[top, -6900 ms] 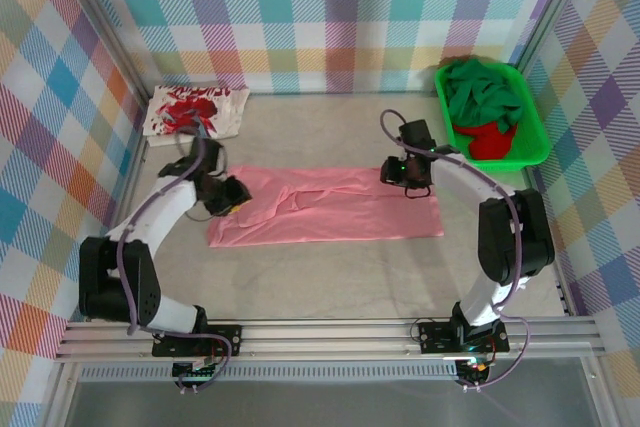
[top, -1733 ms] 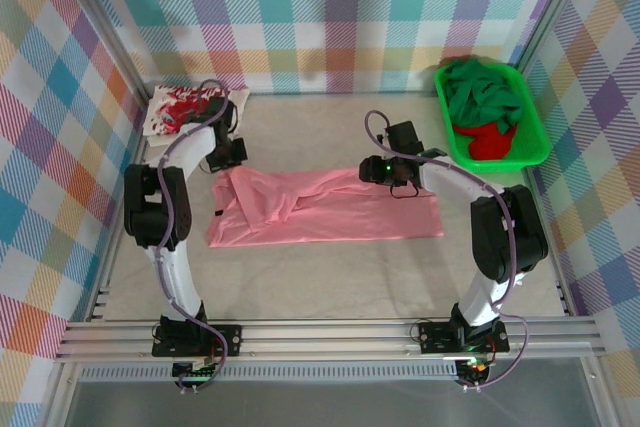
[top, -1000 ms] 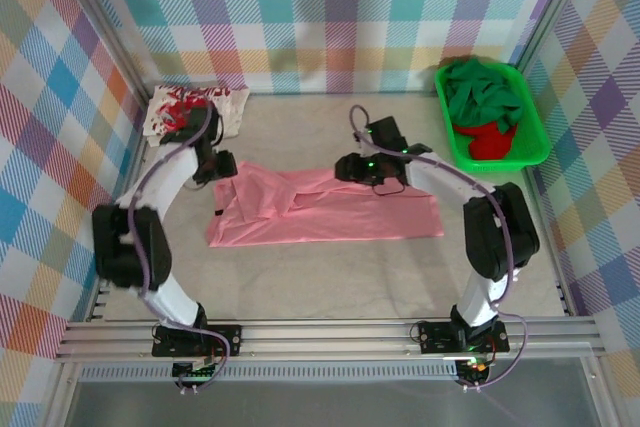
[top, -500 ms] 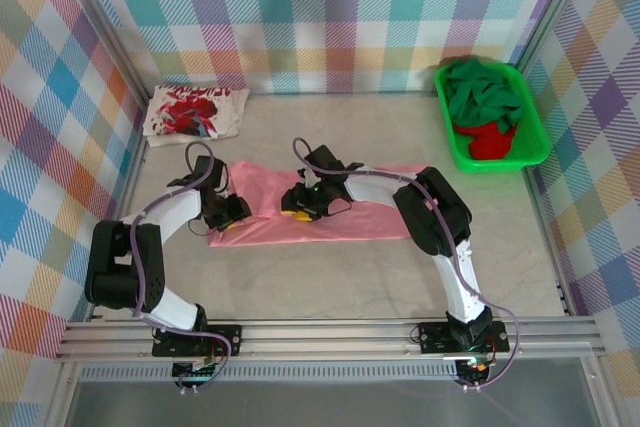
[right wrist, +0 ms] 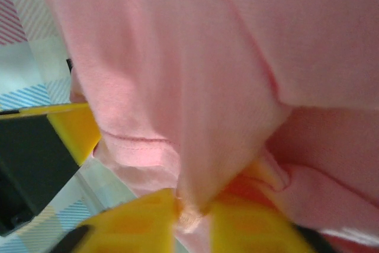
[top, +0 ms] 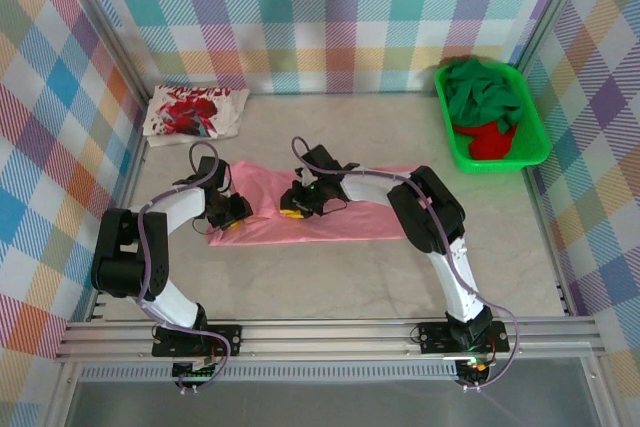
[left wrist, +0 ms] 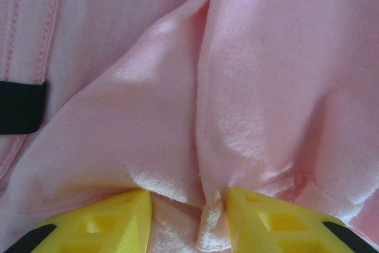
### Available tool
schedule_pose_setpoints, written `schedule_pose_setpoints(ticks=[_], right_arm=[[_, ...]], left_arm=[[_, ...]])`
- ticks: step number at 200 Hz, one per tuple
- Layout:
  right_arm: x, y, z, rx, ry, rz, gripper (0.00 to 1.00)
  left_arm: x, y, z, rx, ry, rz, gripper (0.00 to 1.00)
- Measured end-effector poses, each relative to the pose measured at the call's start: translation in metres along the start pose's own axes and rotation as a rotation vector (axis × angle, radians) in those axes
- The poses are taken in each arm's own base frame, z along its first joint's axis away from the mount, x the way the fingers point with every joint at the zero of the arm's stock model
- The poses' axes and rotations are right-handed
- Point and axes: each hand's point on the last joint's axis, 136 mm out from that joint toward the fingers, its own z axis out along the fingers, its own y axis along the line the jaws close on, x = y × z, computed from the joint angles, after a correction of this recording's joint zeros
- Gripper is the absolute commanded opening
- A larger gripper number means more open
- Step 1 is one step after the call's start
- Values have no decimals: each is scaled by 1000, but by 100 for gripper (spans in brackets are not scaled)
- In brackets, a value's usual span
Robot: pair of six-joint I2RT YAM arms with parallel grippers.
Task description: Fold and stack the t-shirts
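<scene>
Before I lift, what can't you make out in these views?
Left wrist view: a fold of the salmon-pink t-shirt lies between the fingers of the left gripper, which the bottom edge cuts off; clamped or not is unclear.
Top view: the right gripper and its wrist hide the cloth it pinches.
Green tray: the dark green t-shirt is heaped over the red t-shirt; how many lie there is unclear.

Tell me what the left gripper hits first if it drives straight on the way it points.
The salmon-pink t-shirt: a fold of it is bunched between the left gripper's fingers, so it meets cloth at once. What lies beneath is hidden.
</scene>
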Motion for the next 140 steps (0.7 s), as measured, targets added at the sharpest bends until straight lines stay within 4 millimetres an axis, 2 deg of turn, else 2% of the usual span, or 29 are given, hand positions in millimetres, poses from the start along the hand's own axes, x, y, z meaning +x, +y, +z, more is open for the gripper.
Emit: schedule_pose_setpoints(ticks=[13, 52, 104, 122, 140], right_arm=[[0, 0, 0, -1, -1, 3, 0], [2, 1, -3, 4, 1, 7, 0], [8, 13, -31, -20, -13, 3, 0], [10, 10, -33, -19, -10, 9, 0], [13, -2, -32, 0, -2, 31, 0]], left_arm=[[0, 1, 0, -4, -2, 0, 39], [-4, 7, 0, -32, -19, -13, 39], [-9, 16, -1, -57, -37, -46, 38], [-10, 18, -2, -67, -44, -50, 38], [-11, 20, -2, -73, -46, -50, 38]])
